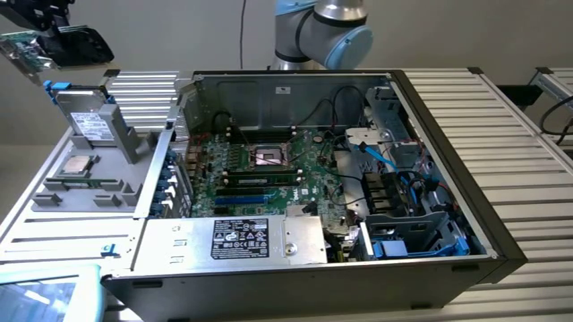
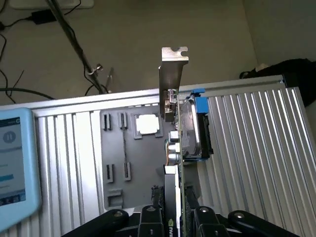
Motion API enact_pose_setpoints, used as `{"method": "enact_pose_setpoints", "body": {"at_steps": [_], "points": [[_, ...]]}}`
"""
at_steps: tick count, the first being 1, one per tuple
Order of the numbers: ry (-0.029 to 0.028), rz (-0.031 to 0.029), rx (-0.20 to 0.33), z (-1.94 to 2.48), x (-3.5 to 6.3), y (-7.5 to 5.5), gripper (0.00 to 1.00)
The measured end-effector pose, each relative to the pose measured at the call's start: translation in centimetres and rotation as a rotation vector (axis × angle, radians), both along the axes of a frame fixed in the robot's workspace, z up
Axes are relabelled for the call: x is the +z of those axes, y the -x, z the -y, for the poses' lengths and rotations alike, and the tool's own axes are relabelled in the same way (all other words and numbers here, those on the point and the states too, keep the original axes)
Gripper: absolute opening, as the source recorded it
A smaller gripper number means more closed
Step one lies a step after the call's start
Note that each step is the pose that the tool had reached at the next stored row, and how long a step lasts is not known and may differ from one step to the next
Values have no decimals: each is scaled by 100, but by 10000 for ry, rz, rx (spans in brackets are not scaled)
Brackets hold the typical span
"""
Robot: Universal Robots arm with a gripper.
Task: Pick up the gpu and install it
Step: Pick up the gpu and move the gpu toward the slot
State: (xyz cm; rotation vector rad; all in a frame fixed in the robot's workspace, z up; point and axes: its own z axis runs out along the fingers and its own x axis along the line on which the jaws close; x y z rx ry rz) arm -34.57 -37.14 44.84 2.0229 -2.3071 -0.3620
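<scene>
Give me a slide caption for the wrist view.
Gripper clamps the gpu edge-on, silver bracket at the far end, above the grey parts tray and its processor chip.

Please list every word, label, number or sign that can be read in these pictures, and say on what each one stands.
No word or number is legible.
Black label on the silver power supply box: white print, too small.
White label on the upright grey drive: blurred.
Screen of the light-blue tablet: a round sign with two upright bars; other lines blurred.
Green expansion card with silver bracket: no print visible.
</scene>
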Motion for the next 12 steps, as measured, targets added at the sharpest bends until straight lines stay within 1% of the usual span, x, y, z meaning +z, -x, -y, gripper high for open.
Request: {"method": "enact_pose_setpoints", "body": {"at_steps": [3, 4, 6, 7, 8, 9, 10, 12], "points": [[-14, -73, 446, 0, 0, 0, 29], [-14, -92, 524, 0, 0, 0, 29], [-15, -96, 552, 1, 0, 1, 29], [-12, -111, 555, -2, 0, -1, 29], [-6, -175, 559, -3, 1, -2, 29], [-5, -302, 564, -4, 1, -2, 29], [-8, -444, 567, -6, 0, -3, 29], [-11, -776, 573, -7, 0, -8, 29]]}}
